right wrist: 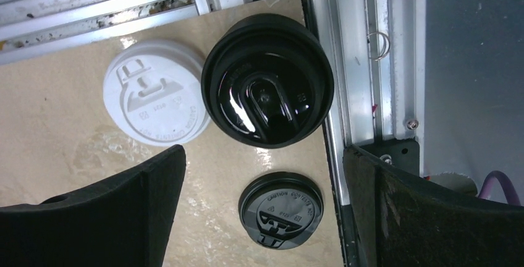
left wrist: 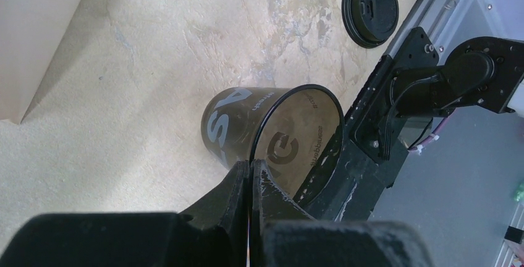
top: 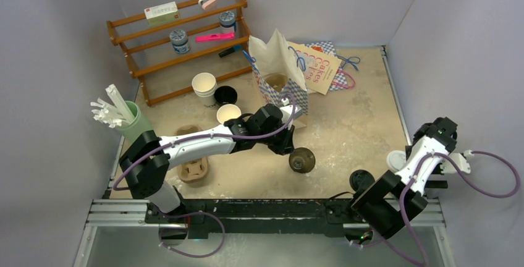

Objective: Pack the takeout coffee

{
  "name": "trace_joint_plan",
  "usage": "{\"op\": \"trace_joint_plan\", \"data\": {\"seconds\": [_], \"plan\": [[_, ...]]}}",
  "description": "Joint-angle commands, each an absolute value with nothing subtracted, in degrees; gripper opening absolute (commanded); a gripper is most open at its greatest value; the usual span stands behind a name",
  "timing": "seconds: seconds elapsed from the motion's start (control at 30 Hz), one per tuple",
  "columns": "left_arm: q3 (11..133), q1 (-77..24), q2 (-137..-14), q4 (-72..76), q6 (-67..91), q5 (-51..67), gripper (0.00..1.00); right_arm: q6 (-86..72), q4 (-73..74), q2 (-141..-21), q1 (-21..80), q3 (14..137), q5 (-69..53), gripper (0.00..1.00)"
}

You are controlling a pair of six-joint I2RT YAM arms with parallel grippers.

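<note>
Small smoky-brown plastic cup, lidless: rim pinched in my closed left claw; round black plastic lid lies right, beneath my empty, wide-spread right claw.

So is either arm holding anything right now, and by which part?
The left fingers pinch the smoky-brown cup by its rim. The right fingers stand open above the lids, holding nothing.
</note>
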State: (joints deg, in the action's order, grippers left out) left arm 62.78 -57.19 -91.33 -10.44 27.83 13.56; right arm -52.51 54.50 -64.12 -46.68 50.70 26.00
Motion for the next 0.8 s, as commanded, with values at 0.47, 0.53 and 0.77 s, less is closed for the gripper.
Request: {"op": "trace_joint_plan", "data": {"seconds": [0.47, 0.53, 0.77], "plan": [[63.8, -57.33, -88.81, -6.01, 26.9, 15.91, 0.0, -47.16, 49.53, -70.03, -52.1, 51.68, 28.83, 0.99], [63.55, -57.35, -88.6, -5.87, 26.83, 15.64, 0.0, -46.8, 48.98, -70.02, -52.42, 50.77, 28.75, 0.99], [63.46, -56.9, -88.59, -5.71, 26.48, 15.39, 0.0, -46.92, 47.2, -71.02, -52.72, 49.73, 27.0, 0.99]]}}
